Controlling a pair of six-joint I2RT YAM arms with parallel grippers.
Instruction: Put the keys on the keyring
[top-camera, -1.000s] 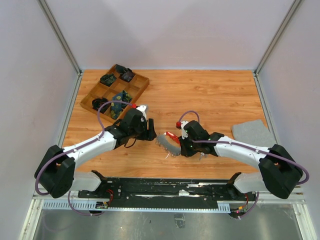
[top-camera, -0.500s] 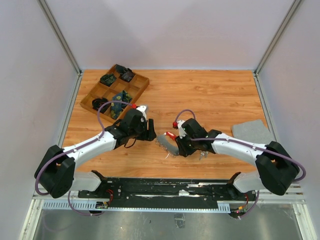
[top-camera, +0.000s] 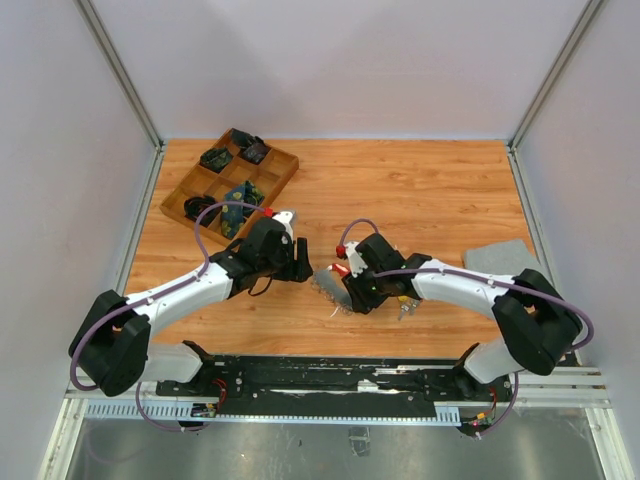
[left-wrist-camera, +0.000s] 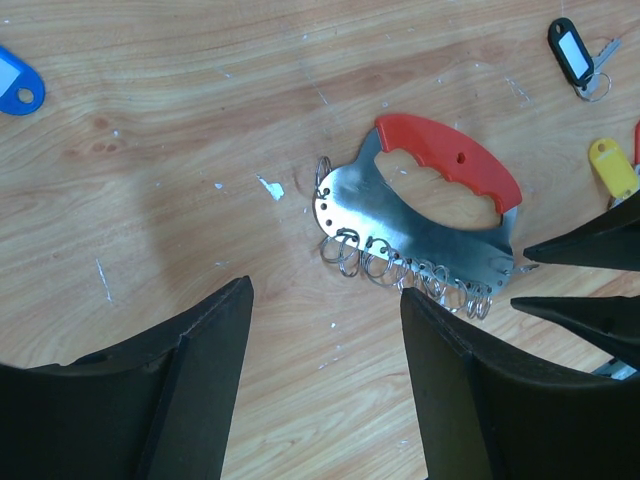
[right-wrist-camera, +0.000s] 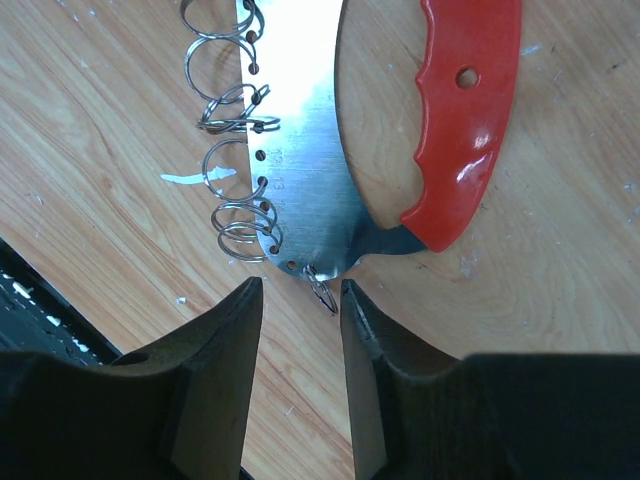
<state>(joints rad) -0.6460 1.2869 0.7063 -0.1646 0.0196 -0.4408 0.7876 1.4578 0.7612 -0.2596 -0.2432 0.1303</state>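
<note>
The keyring (left-wrist-camera: 420, 222), a brushed steel crescent plate with a curved red plastic grip and a row of thin wire split rings threaded through holes along its outer edge, lies flat on the scuffed wooden table (top-camera: 430, 190) between the two arms. Every ring that shows is bare, so by my reading no key is on yet and the whole threading is left to do.

In the left wrist view the keys lie loose around it:
- a yellow-headed key (left-wrist-camera: 612, 168) toward 3 o'clock
- a black-tagged key (left-wrist-camera: 572, 50) between 1 and 2 o'clock
- a blue plastic tag (left-wrist-camera: 15, 85) between 9 and 10 o'clock, its blade out of frame

The right gripper (right-wrist-camera: 300, 290) sits at the plate's narrow end, fingers partly spread, the last ring in the gap and nothing pinched. The left gripper (left-wrist-camera: 325, 290) hovers with fingers wide apart, empty.

From above, a wooden compartment tray (top-camera: 285, 160) stands between 10 and 11 o'clock, and a grey felt-like pad (top-camera: 505, 262) at 3 o'clock.
</note>
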